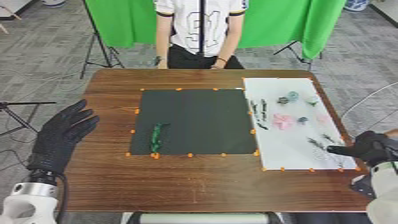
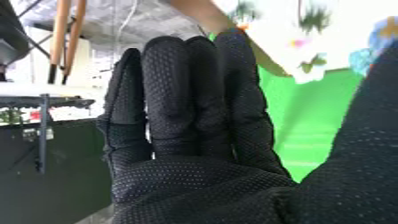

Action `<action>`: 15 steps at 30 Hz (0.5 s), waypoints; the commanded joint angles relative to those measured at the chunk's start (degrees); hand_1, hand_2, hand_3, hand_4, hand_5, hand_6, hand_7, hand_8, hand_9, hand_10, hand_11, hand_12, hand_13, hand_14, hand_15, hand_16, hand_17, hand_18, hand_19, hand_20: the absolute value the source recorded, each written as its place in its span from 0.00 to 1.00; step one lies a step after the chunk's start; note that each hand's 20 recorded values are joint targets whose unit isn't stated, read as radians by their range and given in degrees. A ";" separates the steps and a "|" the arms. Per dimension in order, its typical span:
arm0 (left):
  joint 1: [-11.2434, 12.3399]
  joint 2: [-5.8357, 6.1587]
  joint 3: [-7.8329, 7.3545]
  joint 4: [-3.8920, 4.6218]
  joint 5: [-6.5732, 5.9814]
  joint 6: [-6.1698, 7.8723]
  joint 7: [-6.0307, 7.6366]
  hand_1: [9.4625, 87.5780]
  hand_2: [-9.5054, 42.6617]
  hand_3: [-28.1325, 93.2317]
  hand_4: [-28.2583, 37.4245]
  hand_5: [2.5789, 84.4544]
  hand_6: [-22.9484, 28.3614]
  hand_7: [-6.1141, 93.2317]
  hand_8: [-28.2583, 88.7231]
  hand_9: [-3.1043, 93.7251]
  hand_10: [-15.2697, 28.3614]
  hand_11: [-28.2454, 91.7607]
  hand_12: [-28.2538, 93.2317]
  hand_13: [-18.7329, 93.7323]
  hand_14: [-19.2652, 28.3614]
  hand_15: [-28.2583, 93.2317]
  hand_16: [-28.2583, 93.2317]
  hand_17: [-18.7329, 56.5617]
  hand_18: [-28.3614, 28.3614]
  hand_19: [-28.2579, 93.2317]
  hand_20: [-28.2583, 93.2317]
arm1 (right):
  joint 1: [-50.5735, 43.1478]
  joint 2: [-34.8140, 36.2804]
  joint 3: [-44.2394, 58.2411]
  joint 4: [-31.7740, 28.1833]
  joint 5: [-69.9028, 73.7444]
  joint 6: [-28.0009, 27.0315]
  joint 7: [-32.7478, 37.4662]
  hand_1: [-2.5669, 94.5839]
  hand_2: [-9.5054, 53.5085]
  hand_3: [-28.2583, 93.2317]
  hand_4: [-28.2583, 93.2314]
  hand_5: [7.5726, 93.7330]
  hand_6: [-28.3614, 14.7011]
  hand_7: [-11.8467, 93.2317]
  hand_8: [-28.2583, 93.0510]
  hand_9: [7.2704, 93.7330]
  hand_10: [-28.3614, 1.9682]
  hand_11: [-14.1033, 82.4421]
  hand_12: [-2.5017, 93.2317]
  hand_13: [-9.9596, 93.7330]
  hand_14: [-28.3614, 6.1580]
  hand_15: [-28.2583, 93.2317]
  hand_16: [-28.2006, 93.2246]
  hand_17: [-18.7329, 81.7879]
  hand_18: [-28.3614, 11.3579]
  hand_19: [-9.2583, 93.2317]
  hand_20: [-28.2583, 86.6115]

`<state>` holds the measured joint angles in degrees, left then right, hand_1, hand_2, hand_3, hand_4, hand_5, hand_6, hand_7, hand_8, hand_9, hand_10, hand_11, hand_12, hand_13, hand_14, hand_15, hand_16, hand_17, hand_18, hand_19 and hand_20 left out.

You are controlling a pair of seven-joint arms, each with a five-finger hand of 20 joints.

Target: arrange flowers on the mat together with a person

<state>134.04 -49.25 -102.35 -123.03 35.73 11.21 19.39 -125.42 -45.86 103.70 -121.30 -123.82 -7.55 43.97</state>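
Observation:
On the dark mat in the head view, a green stem lies lengthwise near the left side. The white sheet to its right holds a pink flower, small bluish flowers, dark green stems and thin sprigs. My left hand is off the table's left edge, its fingers straight. My right hand is at the sheet's lower right edge, close to the sprigs. In the right wrist view my right hand has straight fingers and holds nothing; a blue flower is beyond it.
The brown table extends in front of both mats. Orange pieces line the mats' edges. A green cloth hangs behind the table, and a dark tripod stands at the back left.

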 commanded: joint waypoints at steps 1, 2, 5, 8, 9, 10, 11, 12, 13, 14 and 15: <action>0.80 -0.16 -0.09 -0.07 -0.15 -0.04 -0.38 0.18 0.14 0.83 0.10 0.43 0.51 0.25 0.17 0.39 0.66 0.44 0.37 0.44 0.74 0.47 0.25 0.20 0.94 0.62 0.27 | -0.23 0.26 -1.28 2.45 -2.09 1.59 0.60 0.49 0.00 0.45 0.02 0.55 0.63 0.61 0.09 0.58 0.49 0.76 0.46 0.61 0.44 0.85 0.46 0.45 0.21 0.83 0.59; 0.91 -0.02 -0.08 -0.10 -0.27 -0.01 -0.13 0.18 0.14 0.83 0.10 0.43 0.51 0.25 0.17 0.39 0.66 0.44 0.37 0.44 0.74 0.47 0.25 0.20 0.94 0.62 0.27 | -0.26 0.14 -1.29 2.60 -2.31 1.72 0.52 0.48 0.00 0.48 0.01 0.55 0.63 0.62 0.09 0.58 0.49 0.76 0.47 0.61 0.44 0.85 0.46 0.45 0.21 0.83 0.59; 1.10 0.14 -0.05 -0.16 -0.48 0.28 0.09 0.18 0.14 0.83 0.10 0.43 0.51 0.25 0.17 0.39 0.65 0.44 0.37 0.45 0.74 0.47 0.25 0.20 0.94 0.62 0.27 | -0.35 0.12 -1.52 3.00 -2.67 1.64 0.58 0.40 0.00 0.66 0.00 0.56 0.63 0.63 0.09 0.59 0.51 0.77 0.47 0.63 0.45 0.86 0.46 0.46 0.21 0.84 0.59; 0.84 0.09 -0.05 -0.02 -0.34 0.08 -0.23 0.18 0.14 0.83 0.10 0.43 0.51 0.25 0.17 0.39 0.66 0.44 0.37 0.45 0.74 0.47 0.25 0.20 0.94 0.62 0.27 | -0.11 0.11 -2.13 3.52 -2.99 1.75 0.63 0.38 0.00 0.70 0.00 0.57 0.64 0.63 0.09 0.61 0.52 0.77 0.47 0.64 0.46 0.86 0.46 0.47 0.22 0.84 0.59; 0.85 0.10 -0.06 -0.02 -0.43 0.01 -0.18 0.18 0.14 0.83 0.10 0.43 0.51 0.25 0.17 0.39 0.66 0.44 0.37 0.45 0.74 0.47 0.25 0.20 0.94 0.62 0.27 | 0.16 0.15 -2.44 3.64 -2.91 1.51 0.72 0.39 0.00 0.70 0.00 0.57 0.64 0.63 0.09 0.61 0.52 0.77 0.47 0.64 0.46 0.86 0.47 0.47 0.22 0.84 0.59; 0.92 0.02 -0.09 -0.06 -0.34 0.02 -0.22 0.18 0.14 0.83 0.10 0.43 0.51 0.25 0.17 0.39 0.66 0.44 0.37 0.45 0.74 0.47 0.25 0.20 0.94 0.62 0.27 | 0.30 0.17 -2.71 3.78 -3.01 1.35 0.64 0.39 0.00 0.69 0.00 0.58 0.64 0.63 0.09 0.61 0.53 0.78 0.47 0.64 0.46 0.86 0.47 0.47 0.22 0.85 0.59; 0.94 0.07 -0.05 -0.08 -0.35 0.08 -0.18 0.18 0.14 0.83 0.10 0.43 0.51 0.25 0.17 0.39 0.66 0.44 0.37 0.45 0.74 0.47 0.25 0.20 0.94 0.62 0.27 | 0.32 0.13 -2.79 3.86 -3.03 1.20 0.46 0.40 0.00 0.68 0.00 0.58 0.64 0.63 0.09 0.62 0.53 0.78 0.47 0.65 0.46 0.86 0.47 0.47 0.22 0.85 0.59; 0.96 0.09 -0.08 -0.08 -0.42 0.01 -0.14 0.18 0.14 0.83 0.10 0.43 0.51 0.25 0.17 0.39 0.65 0.44 0.37 0.45 0.74 0.47 0.25 0.20 0.94 0.62 0.27 | 0.49 0.15 -3.08 4.00 -2.96 1.34 0.56 0.41 0.00 0.68 0.00 0.58 0.64 0.63 0.09 0.62 0.53 0.78 0.48 0.65 0.46 0.86 0.47 0.47 0.21 0.85 0.59; 0.87 0.14 -0.05 -0.03 -0.43 0.03 -0.15 0.18 0.14 0.83 0.10 0.43 0.51 0.25 0.17 0.39 0.65 0.44 0.37 0.45 0.74 0.47 0.25 0.20 0.94 0.62 0.27 | 0.70 0.19 -3.41 4.15 -3.01 1.28 0.74 0.42 0.00 0.67 0.00 0.58 0.64 0.63 0.09 0.62 0.53 0.78 0.48 0.65 0.46 0.86 0.47 0.47 0.22 0.85 0.59; 0.91 0.13 -0.06 -0.05 -0.40 0.10 -0.11 0.18 0.14 0.83 0.10 0.43 0.51 0.25 0.17 0.39 0.65 0.44 0.37 0.45 0.74 0.47 0.25 0.20 0.94 0.62 0.27 | 0.86 0.23 -3.67 4.33 -3.15 1.12 0.68 0.43 0.00 0.65 0.00 0.58 0.64 0.63 0.09 0.62 0.53 0.78 0.48 0.65 0.46 0.86 0.47 0.47 0.21 0.85 0.59; 0.95 0.19 -0.07 -0.08 -0.45 0.09 -0.10 0.18 0.14 0.83 0.10 0.43 0.51 0.25 0.17 0.39 0.65 0.44 0.37 0.45 0.74 0.47 0.25 0.20 0.94 0.62 0.27 | 1.04 0.29 -3.96 4.50 -3.11 1.12 0.75 0.43 0.00 0.64 0.00 0.59 0.64 0.63 0.09 0.62 0.53 0.78 0.48 0.65 0.46 0.86 0.47 0.47 0.21 0.85 0.59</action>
<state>134.18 -49.11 -102.42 -123.04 35.63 11.23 19.49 -124.82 -45.88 101.06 -117.77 -125.87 -6.41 44.17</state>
